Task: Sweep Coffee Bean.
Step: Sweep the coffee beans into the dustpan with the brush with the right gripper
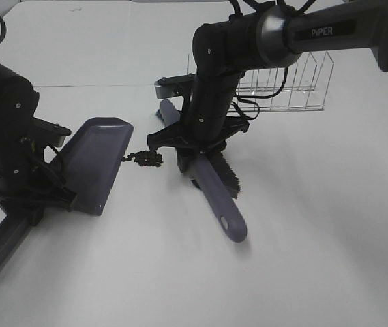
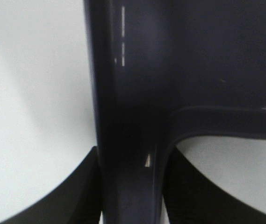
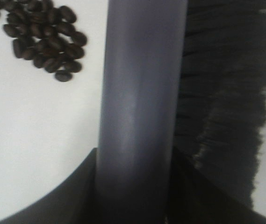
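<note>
Beans (image 1: 147, 159) heaped between dustpan (image 1: 95, 163) lip & brush (image 1: 215, 194) | L gripper (image 2: 132, 186) clamps dustpan handle | R gripper (image 3: 135, 186) clamps brush

The coffee beans (image 1: 146, 159) are dark brown, nearly black, with a faint gloss and a darker crease down each one. The dustpan (image 1: 95, 160) is a plain, dull grey-purple all over, reading almost navy in the left wrist view. The brush (image 1: 217, 197) has a handle of the same grey-purple and black bristles (image 1: 229, 176) in fine straight strands. The table (image 1: 303, 238) is plain white. The left arm (image 1: 6, 129) is matt black; the right arm (image 1: 214, 95) is black too, with a silver band and white lettering. The rack (image 1: 296, 88) is pale metal wire
</note>
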`<act>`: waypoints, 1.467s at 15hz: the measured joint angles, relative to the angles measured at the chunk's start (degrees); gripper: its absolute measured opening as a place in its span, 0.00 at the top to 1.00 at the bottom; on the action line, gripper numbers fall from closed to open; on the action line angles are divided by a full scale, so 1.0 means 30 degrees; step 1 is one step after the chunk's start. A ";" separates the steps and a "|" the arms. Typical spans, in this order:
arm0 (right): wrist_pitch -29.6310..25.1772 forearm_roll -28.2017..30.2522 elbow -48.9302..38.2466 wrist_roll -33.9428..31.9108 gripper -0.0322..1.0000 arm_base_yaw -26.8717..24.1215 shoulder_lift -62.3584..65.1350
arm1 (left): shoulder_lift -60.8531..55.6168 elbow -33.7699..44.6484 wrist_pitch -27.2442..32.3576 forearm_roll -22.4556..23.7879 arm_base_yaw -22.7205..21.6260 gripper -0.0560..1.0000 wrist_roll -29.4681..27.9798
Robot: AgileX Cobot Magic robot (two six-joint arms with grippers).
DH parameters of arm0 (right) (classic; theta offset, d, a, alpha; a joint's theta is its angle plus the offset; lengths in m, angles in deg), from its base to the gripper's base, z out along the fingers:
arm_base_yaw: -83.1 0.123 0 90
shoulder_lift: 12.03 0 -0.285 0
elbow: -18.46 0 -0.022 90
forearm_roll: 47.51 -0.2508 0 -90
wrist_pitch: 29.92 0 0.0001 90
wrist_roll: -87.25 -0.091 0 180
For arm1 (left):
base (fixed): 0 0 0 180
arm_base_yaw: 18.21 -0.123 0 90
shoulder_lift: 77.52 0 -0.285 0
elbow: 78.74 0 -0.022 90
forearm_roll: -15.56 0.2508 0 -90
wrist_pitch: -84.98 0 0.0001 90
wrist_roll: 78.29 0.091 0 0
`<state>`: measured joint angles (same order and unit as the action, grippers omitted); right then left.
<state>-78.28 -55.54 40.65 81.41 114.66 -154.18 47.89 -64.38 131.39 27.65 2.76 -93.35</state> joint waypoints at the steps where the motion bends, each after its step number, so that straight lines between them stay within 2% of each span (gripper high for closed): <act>1: 0.0191 -0.1623 0.0038 0.0745 0.61 0.0000 -0.0134 | 0.0000 0.0000 -0.0019 -0.0210 0.0000 0.63 0.0095; 6: 0.0554 -0.6895 0.0095 0.3476 0.61 0.0000 -0.0783 | 0.0000 0.0000 -0.0019 -0.0879 0.0000 0.63 0.0210; 7: 0.0554 -0.8212 0.0095 0.4049 0.61 0.0000 -0.0955 | 0.0000 0.0000 -0.0019 -0.0955 0.0000 0.63 0.0210; 8: 0.0363 -1.0829 0.0095 0.5424 0.61 0.0000 -0.1203 | 0.0000 0.0000 -0.0019 -0.0993 0.0000 0.63 0.0210; 11: -0.0076 -1.3866 0.0038 0.7353 0.61 0.0000 -0.1337 | 0.0000 0.0000 -0.0019 -0.1127 0.0000 0.63 0.0210; 13: -0.0554 -1.5107 0.0172 0.8346 0.61 0.0000 -0.1471 | 0.0000 0.0000 -0.0019 -0.1203 0.0000 0.63 0.0210; 16: -0.2044 -1.5202 0.1910 0.8824 0.61 0.0000 -0.1547 | 0.0000 0.0000 0.0000 -0.1318 0.0000 0.63 0.0210; 18: -0.3151 -1.4591 0.3247 0.8804 0.61 -0.0153 -0.1432 | 0.0000 -0.0019 0.0000 -0.1451 0.0000 0.63 0.0210; 20: -0.3782 -1.3293 0.3953 0.8365 0.61 -0.0497 -0.1031 | 0.0000 -0.0019 0.0000 -0.1528 -0.0057 0.63 0.0267; 22: -0.4068 -1.0657 0.4335 0.7181 0.61 -0.1222 0.0134 | 0.0000 -0.0019 0.0000 -0.2235 -0.0516 0.63 0.0325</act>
<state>-90.49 -87.51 53.66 102.95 111.00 -153.78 47.89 -64.43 131.39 20.95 1.21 -92.38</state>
